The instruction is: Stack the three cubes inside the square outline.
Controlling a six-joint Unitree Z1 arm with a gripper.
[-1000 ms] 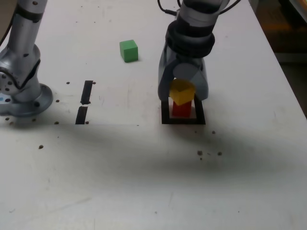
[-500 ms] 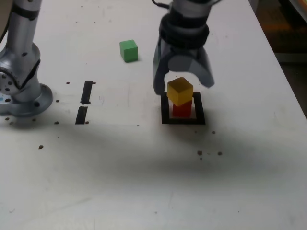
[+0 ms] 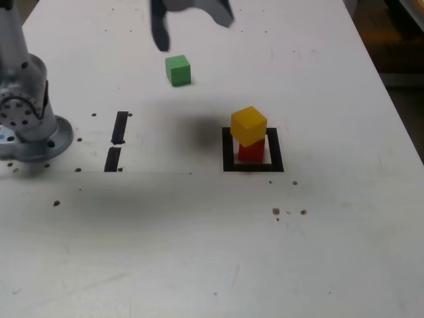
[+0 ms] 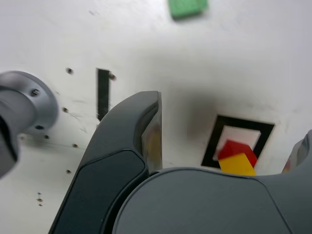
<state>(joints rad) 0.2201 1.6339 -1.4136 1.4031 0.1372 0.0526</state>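
Green cube (image 3: 177,70): small, rigid, probably light, with flat smooth faces; best pinched across two opposite sides, centred, square to the fingers. Sitting alone on the white desk (image 3: 331,252), just below and slightly ahead of the tool (image 3: 192,16), not touching it. Tool spread wide, holding nothing. Farther off, toward the exterior view's right: yellow cube (image 3: 248,125) resting on red cube (image 3: 251,152) inside the square outline (image 3: 229,149).
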